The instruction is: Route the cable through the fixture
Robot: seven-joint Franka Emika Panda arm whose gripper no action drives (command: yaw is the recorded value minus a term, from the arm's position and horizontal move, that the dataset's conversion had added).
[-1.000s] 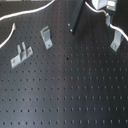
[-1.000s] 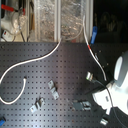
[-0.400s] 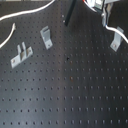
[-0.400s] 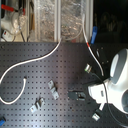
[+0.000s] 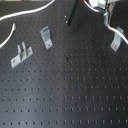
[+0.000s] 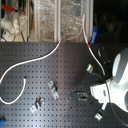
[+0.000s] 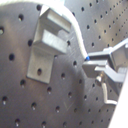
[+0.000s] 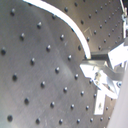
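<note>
My gripper point(image 7: 93, 65) is clenched on the cable point(image 8: 75, 31), which in both wrist views sweeps in as a white curve over the perforated black bench point(image 8: 35, 70) and ends between my fingers. In the first wrist view the fixture point(image 7: 46, 47) stands just beside my fingertips, a grey metal strip fastened to the bench. The cable passes close along one side of it, and I cannot tell whether the two touch. In the first exterior view I hang over the bench's far right corner, with the fixture point(image 5: 116, 41) just below me near the right edge and a short white stretch of cable running down from me toward it. The rest of the cable point(image 5: 30, 16) lies across the far left corner, well apart from the fixture. Between them stand the L-shaped bracket point(image 5: 46, 36) and, nearer the left edge, the two-pronged bracket point(image 5: 20, 54), both clear of the cable. In the second exterior view the cable's red band point(image 6: 90, 44) shows at the bench's far edge, and the white cord point(image 6: 20, 67) loops widely over the left part of the bench.
</note>
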